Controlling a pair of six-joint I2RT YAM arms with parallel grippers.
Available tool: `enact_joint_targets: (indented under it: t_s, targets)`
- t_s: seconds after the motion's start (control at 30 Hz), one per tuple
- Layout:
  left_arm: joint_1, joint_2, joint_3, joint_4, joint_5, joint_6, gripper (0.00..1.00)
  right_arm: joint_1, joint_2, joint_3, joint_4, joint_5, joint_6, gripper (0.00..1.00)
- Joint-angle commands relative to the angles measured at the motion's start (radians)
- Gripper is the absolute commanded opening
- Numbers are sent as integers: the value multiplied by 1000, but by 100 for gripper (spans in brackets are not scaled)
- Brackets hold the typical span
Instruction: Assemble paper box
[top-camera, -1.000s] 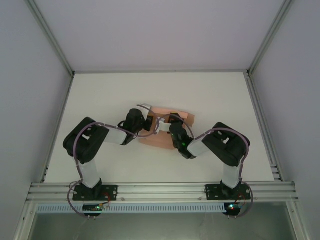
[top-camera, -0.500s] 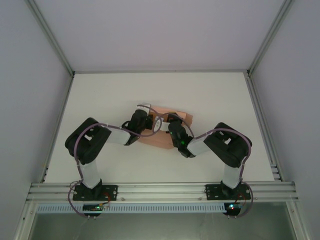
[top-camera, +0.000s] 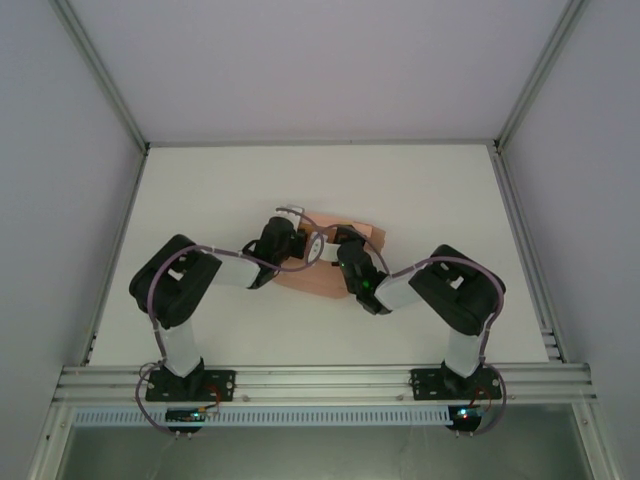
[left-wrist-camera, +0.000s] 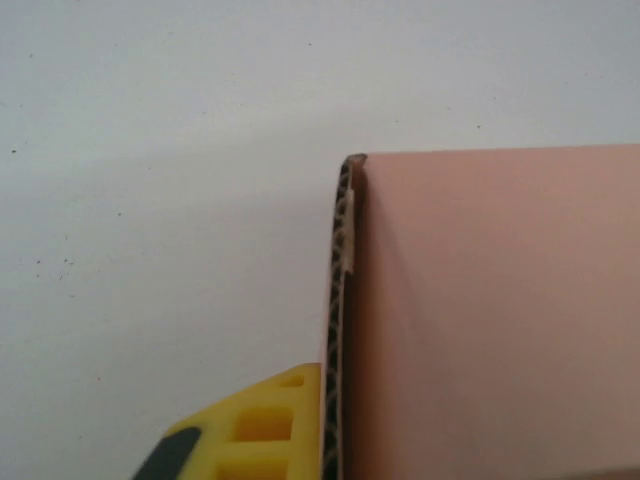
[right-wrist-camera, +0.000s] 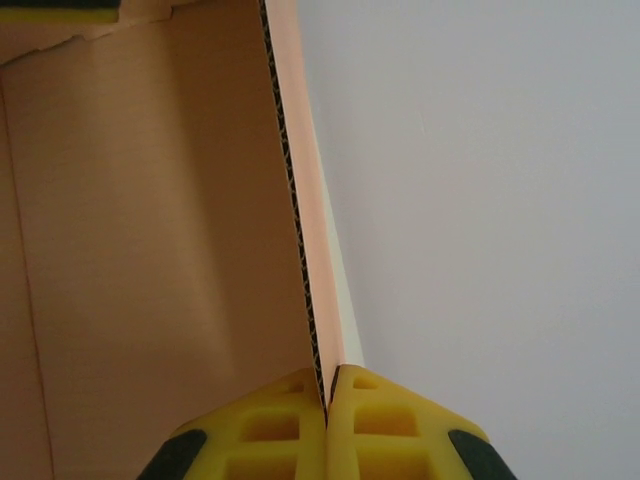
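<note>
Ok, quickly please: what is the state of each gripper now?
Left gripper: closed on the paper box wall.
Right gripper: closed on the paper box edge.

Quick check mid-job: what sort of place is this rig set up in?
Probably a lab robot cell: a white table, aluminium frame rails along its edges, and plain grey panels walling it in.

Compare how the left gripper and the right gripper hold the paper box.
The left gripper shows one finger against the paper box, viewed from its pink outside; the right gripper shows both fingers pinching it, viewed from inside. Both are shut on a card edge.
</note>
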Motion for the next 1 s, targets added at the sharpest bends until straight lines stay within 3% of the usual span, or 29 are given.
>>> enact_joint_targets:
  t_s: [0.0, 0.13, 0.2, 0.23, 0.33, 0.37, 0.43, 0.57, 0.63, 0.7, 0.77, 0.83, 0.97]
  targets:
    - [36, -3, 32, 14, -53, -17, 0, -12, -25, -27, -164, -19, 96, 14]
    - [41, -57, -8, 23, -25, -28, 0, -53, -143, -36, -237, 13, 278, 56]
    - [51, -94, -21, -1, 0, -42, 0, -80, -238, -22, -501, -60, 472, 72]
    - [57, -112, -23, -23, 18, -51, 0, -96, -281, -12, -620, -105, 584, 84]
    - [87, -161, -34, -70, 120, -72, 0, -152, -399, -10, -825, -251, 784, 99]
    - [96, -176, -46, -68, 166, -73, 0, -162, -436, -13, -857, -277, 847, 99]
    - [103, -197, -54, -81, 215, -73, 0, -201, -497, 0, -925, -428, 876, 99]
    - [109, -233, -57, -113, 285, -72, 0, -306, -567, 98, -1135, -733, 1077, 96]
    - [110, -253, -65, -111, 315, -78, 0, -339, -583, 102, -1154, -870, 1148, 93]
    - [106, -269, -74, -106, 353, -82, 0, -354, -595, 86, -1120, -932, 1180, 88]
    - [110, -277, -74, -118, 379, -84, 0, -362, -595, 77, -1084, -952, 1200, 76]
    - [111, -288, -78, -127, 377, -94, 0, -376, -587, 78, -1058, -947, 1228, 50]
    - [107, -305, -93, -123, 333, -114, 0, -393, -577, 67, -1019, -983, 1226, 14]
